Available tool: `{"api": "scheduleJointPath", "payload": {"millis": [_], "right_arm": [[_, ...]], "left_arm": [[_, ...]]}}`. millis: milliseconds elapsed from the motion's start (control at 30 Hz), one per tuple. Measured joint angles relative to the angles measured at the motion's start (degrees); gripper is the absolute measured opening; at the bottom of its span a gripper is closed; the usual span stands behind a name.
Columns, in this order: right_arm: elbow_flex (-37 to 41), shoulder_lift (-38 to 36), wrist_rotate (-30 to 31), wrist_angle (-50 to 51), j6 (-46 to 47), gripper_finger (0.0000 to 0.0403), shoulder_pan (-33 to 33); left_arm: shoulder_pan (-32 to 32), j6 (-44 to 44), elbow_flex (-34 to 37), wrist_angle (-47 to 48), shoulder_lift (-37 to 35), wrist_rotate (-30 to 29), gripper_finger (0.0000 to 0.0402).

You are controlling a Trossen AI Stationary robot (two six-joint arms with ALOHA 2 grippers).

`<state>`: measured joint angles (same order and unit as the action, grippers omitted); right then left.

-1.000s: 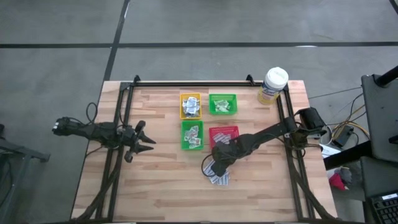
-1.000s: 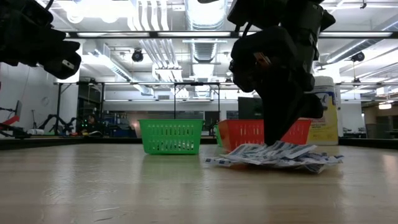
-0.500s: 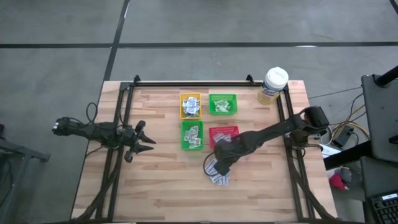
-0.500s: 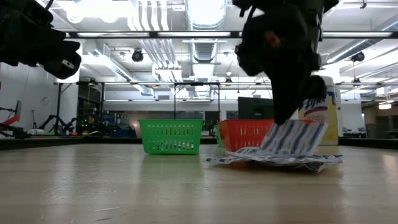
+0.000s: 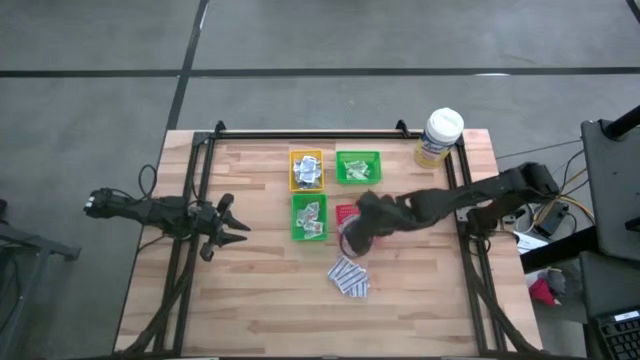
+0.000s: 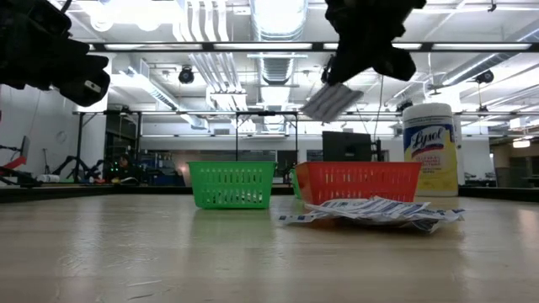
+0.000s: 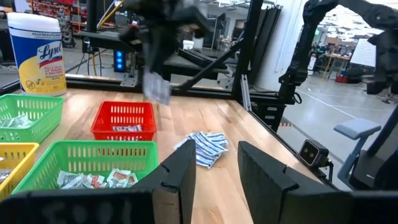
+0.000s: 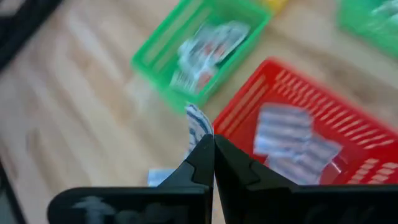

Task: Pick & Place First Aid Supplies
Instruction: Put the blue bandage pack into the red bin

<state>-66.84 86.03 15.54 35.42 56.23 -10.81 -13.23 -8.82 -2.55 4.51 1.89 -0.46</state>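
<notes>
Right end effector [image 5: 349, 238], pressed together on a blue-and-white pad [image 6: 332, 101], hangs above the red tray [image 5: 366, 212]. Left end effector [image 5: 232, 226] waits, spread, at the bench's [image 5: 260, 300] left. Canister [image 6: 429, 160] reads "Lysol".

A light wooden plank table [image 5: 260, 300] with a black metal frame along its edges carries everything; toward its far side sit four small slotted plastic trays in a two-by-two block: a yellow tray [image 5: 306, 169] and a green tray [image 5: 358, 167] in the far row, a second green tray [image 5: 309, 218] and a red tray [image 5: 361, 212] in the near row, all holding small packets; a yellow canister with a white lid [image 5: 438, 137] stands at the far right corner; a loose heap of blue-and-white striped flat packets [image 5: 349, 277] lies on the bare wood just in front of the red tray.
</notes>
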Motion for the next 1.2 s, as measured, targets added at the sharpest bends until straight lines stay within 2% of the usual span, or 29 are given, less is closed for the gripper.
{"api": "scheduleJointPath", "payload": {"millis": [133, 367, 833, 1200], "right_arm": [[0.4, -0.8, 2.4, 0.3, 2.7, 0.0008, 3.8], [0.8, 2.0, 2.5, 0.5, 3.8, 0.0008, 8.0], [1.0, 10.0, -1.5, 5.4, 5.5, 0.0008, 8.0], [1.1, 12.3, -0.5, 8.7, 5.2, 0.0008, 8.0]], "left_arm": [[0.0, 0.1, 0.0, 0.0, 0.0, 0.0, 0.0115], [0.0, 0.1, 0.0, 0.0, 0.1, 0.0, 0.0115], [0.0, 0.0, 0.0, 0.0, 0.2, 0.0, 0.0115], [0.0, 0.1, 0.0, 0.0, 0.2, 0.0, 0.0115]]}}
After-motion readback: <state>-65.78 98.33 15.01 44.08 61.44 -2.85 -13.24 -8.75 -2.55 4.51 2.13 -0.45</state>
